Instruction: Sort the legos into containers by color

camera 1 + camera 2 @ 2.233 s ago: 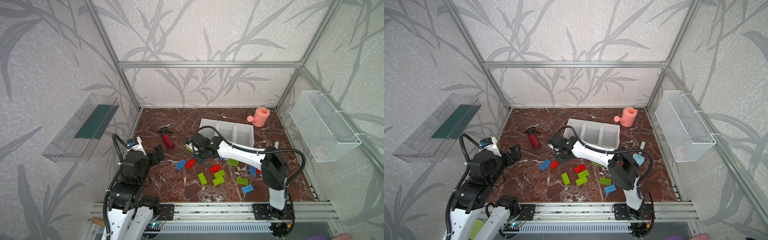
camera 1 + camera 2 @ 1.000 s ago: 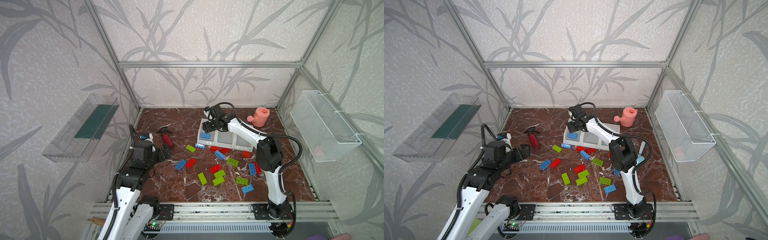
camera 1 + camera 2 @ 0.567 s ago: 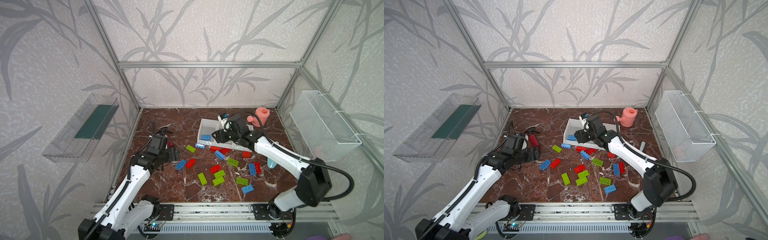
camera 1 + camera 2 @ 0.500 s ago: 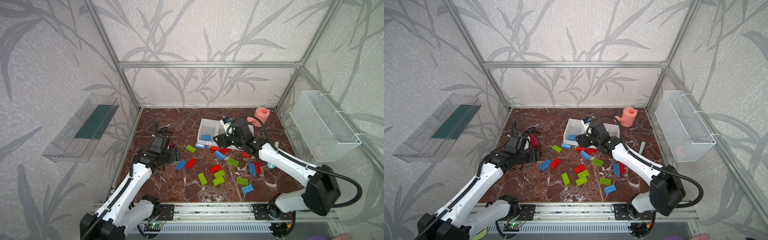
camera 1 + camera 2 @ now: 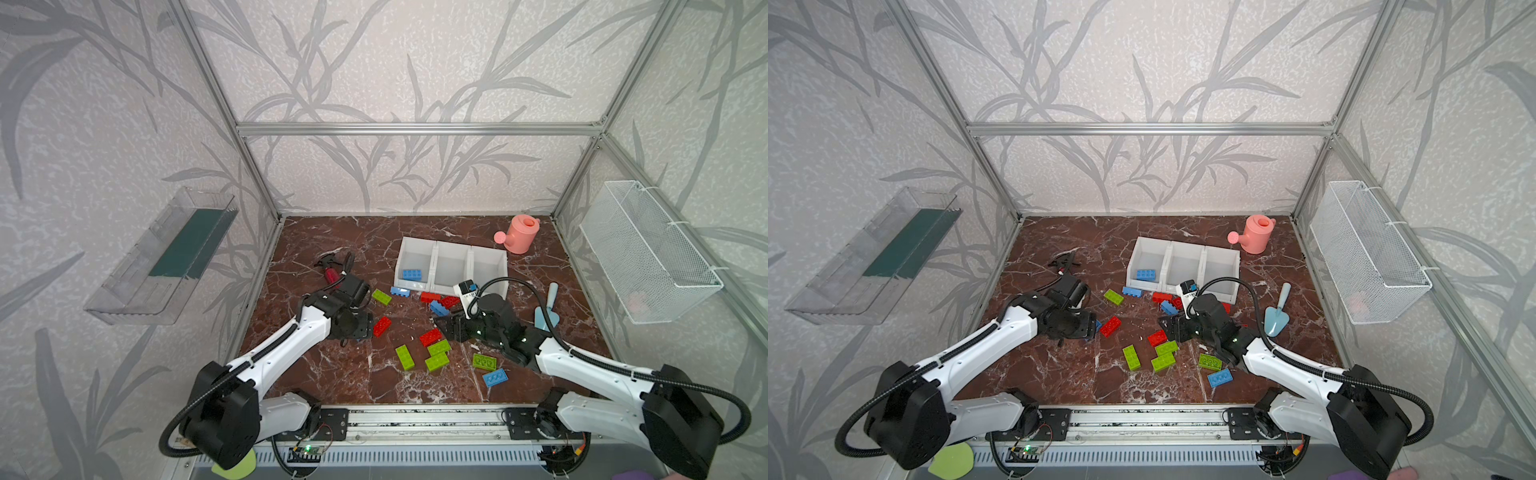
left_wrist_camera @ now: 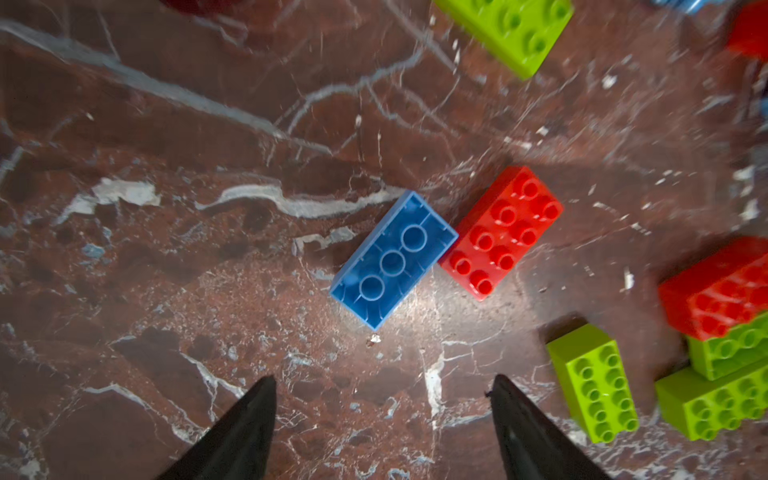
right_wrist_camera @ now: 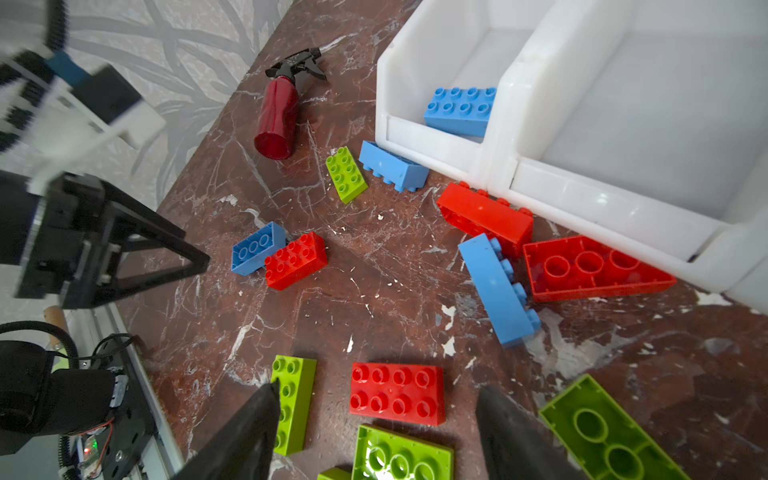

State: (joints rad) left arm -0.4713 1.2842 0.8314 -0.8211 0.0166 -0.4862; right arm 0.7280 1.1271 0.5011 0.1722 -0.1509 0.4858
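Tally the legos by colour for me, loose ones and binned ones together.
Blue legos: 5, one of them in the leftmost container.
Red legos: 6.
Lime green legos: 6, one seen only in the right wrist view.
Total: 17 in sight; the right arm covers some floor, so more may lie hidden.

The surface (image 7: 374, 266) is polished red-brown marbled stone with white veins, scuffed and flecked in front of the containers (image 7: 503, 137). These are smooth, faintly glossy white plastic. The legos (image 7: 397, 392) are shiny moulded plastic. Beside the containers, the red spray bottle (image 7: 276, 116) looks glossy, perhaps plastic.
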